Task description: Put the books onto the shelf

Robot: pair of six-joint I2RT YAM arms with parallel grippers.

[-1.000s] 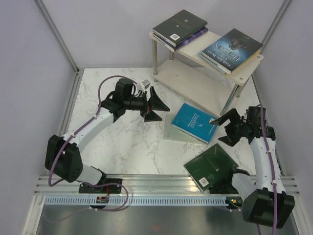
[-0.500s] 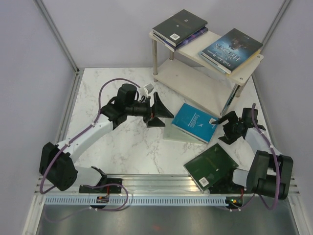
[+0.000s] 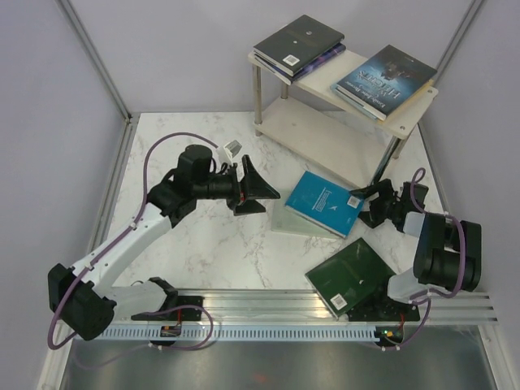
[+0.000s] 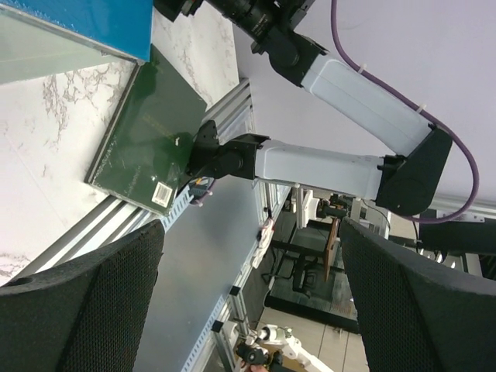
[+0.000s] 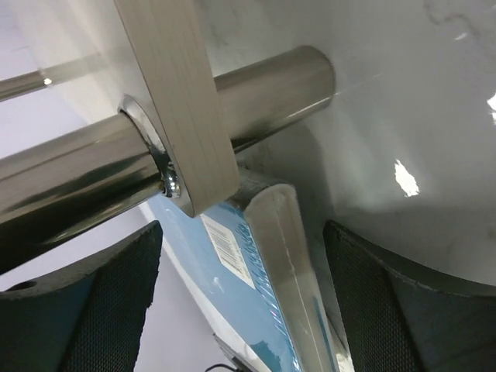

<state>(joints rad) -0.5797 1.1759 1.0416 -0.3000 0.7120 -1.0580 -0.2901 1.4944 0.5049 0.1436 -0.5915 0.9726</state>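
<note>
My left end effector (image 3: 260, 191) hangs released over the counter (image 3: 203, 244), jaws wide with nothing between them, pointing toward the cyan book (image 3: 321, 203). My right end effector (image 3: 366, 206) sits low at that book's right corner beside a shelf (image 3: 317, 134) leg. It is spread too, and its camera shows the book's edge between the fingers, unpinched. The cyan book lies on a pale book (image 3: 283, 224), and a dark green book (image 3: 349, 275) lies near the front rail. A black book (image 3: 296, 45) and a dark blue book (image 3: 386, 81) rest on the shelf's top board.
</note>
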